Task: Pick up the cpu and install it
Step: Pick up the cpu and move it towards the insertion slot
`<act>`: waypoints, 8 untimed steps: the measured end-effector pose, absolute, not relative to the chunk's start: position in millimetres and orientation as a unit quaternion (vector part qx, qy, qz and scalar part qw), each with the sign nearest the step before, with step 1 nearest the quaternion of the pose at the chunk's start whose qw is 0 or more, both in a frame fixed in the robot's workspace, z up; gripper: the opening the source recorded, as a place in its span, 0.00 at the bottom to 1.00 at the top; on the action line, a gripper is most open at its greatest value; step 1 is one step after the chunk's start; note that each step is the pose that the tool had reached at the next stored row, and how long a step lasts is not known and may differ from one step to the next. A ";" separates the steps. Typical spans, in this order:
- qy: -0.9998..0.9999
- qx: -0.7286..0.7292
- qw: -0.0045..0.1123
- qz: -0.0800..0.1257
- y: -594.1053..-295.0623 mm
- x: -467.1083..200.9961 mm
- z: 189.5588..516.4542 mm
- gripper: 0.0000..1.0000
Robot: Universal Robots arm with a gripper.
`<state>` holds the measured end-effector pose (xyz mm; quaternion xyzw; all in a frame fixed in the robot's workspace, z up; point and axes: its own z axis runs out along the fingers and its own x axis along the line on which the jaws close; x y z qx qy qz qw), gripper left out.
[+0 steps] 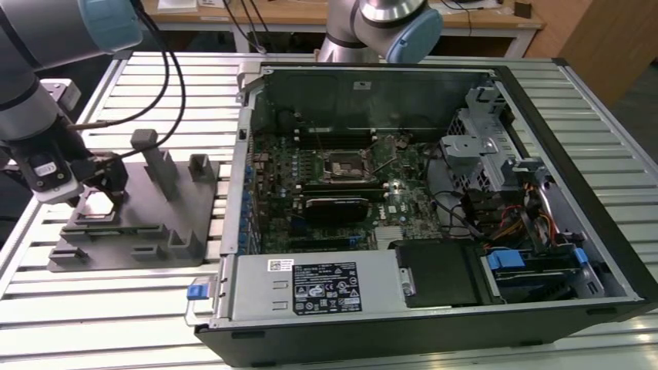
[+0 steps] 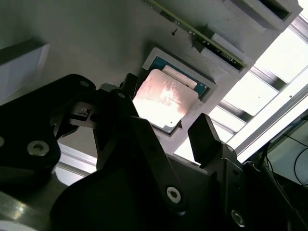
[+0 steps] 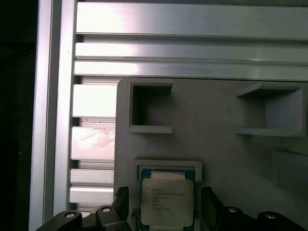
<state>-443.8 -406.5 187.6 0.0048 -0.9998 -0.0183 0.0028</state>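
Open gripper straddling the CPU in its fixture pocket.

The arm's black two-fingered gripper (image 1: 95, 197) hangs low over the large grey plastic fixture (image 1: 134, 239) with upright blocks, its fingers spread apart and holding nothing. Directly between the fingertips lies the cpu (image 3: 166, 202), a small flat square chip with a silvery metal top, seated flat in a square recess of the fixture. In the first wrist view a dark finger (image 3: 120, 202) stands just off each of two opposite edges, a narrow gap showing on either side. Away from the gripper, toward the exterior view's right, an open black computer case (image 1: 411, 343) rests on the ribbed aluminium table (image 1: 113, 308), its motherboard's black square socket (image 1: 341, 164) well apart from the hand.
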 end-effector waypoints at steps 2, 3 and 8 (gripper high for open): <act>-1.000 0.004 0.003 -0.018 -406.5 -443.8 186.5 0.70; -1.000 0.004 0.003 -0.018 -406.5 -443.7 186.0 0.70; -1.000 0.003 0.003 -0.018 -406.5 -443.6 185.1 0.70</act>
